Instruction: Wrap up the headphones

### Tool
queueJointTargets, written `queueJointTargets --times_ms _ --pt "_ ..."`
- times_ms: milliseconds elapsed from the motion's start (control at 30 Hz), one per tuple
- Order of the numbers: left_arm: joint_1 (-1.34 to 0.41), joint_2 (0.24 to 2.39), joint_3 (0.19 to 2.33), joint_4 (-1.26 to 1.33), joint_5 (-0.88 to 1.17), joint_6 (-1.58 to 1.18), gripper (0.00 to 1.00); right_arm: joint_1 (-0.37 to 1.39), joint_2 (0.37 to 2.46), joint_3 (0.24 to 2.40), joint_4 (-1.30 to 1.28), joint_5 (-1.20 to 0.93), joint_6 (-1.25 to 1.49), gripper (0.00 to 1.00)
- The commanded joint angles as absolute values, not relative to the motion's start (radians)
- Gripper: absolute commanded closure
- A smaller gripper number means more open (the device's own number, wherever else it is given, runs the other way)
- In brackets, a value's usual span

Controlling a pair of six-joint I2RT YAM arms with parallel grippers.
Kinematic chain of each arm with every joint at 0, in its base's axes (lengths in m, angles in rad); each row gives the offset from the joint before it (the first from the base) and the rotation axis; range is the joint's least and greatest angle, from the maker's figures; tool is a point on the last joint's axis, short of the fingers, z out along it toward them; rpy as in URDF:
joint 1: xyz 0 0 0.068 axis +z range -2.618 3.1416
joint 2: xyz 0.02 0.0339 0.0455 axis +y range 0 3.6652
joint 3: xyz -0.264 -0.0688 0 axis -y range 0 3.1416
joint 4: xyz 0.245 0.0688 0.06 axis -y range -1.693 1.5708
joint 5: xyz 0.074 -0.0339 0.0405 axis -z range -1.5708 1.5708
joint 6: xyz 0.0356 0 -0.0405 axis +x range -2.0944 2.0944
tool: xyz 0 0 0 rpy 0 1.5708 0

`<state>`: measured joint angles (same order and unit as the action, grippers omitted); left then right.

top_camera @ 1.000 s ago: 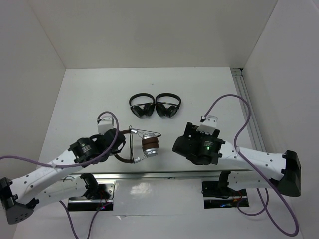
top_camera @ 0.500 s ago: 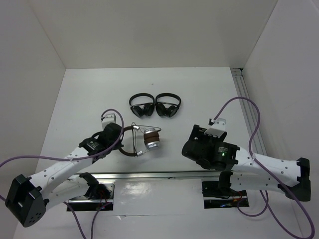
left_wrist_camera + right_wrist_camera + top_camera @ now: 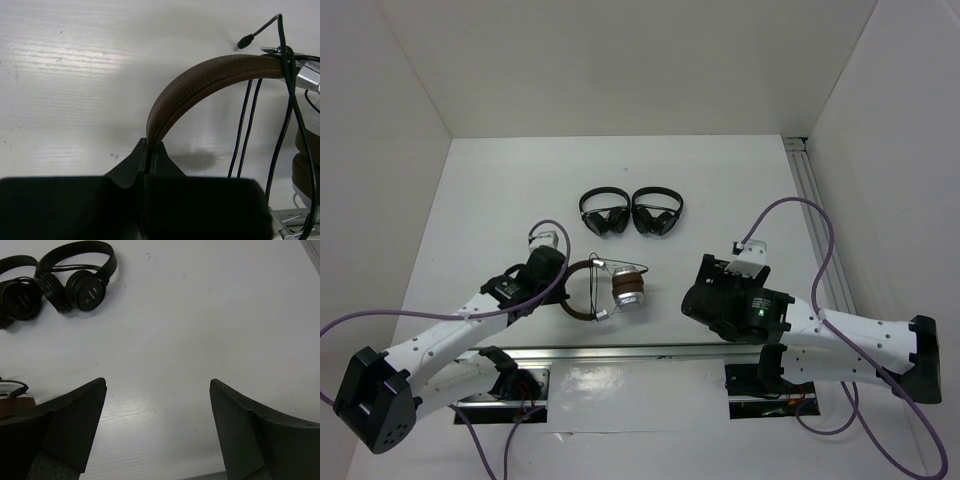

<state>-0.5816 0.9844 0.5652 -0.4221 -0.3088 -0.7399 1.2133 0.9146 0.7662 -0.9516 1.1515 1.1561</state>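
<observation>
centre frame: left pincer clenched on the headphones, right pincer spread empty; winding likely needs it catching the cable.

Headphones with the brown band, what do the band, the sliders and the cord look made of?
On the headphones, the headband looks like leather or imitation leather: brown, matte, pebbled grain. The slider looks like metal: silver, shiny. The cable seems plastic or rubber coated: thin, black, smooth.

Overhead and close wrist views, headphones shared
</observation>
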Motion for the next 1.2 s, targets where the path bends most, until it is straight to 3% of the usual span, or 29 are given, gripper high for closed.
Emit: queueJointTargets --times_ms 0,200,433,1033,1167 --pt "-0.603 0.937 0.626 -0.460 -0.290 -0.793 1.00 1.220 0.928 0.750 -0.908 1.175 1.160 0.09" --pt "-0.612 0.959 0.626 -0.515 -0.290 -0.833 1.00 1.220 0.928 0.750 -0.908 1.175 1.172 0.09" --pt "-0.557 1.002 0.589 -0.405 -0.281 -0.804 1.00 1.220 0.948 0.739 -0.877 1.164 1.152 0.09" --pt "-0.434 1.344 0.609 -0.195 -0.212 -0.733 1.00 1.210 0.980 0.721 -0.808 1.146 1.080 0.09" --pt "-0.434 1.371 0.618 -0.204 -0.244 -0.746 0.85 1.210 0.968 0.721 -0.808 1.146 1.080 0.09"
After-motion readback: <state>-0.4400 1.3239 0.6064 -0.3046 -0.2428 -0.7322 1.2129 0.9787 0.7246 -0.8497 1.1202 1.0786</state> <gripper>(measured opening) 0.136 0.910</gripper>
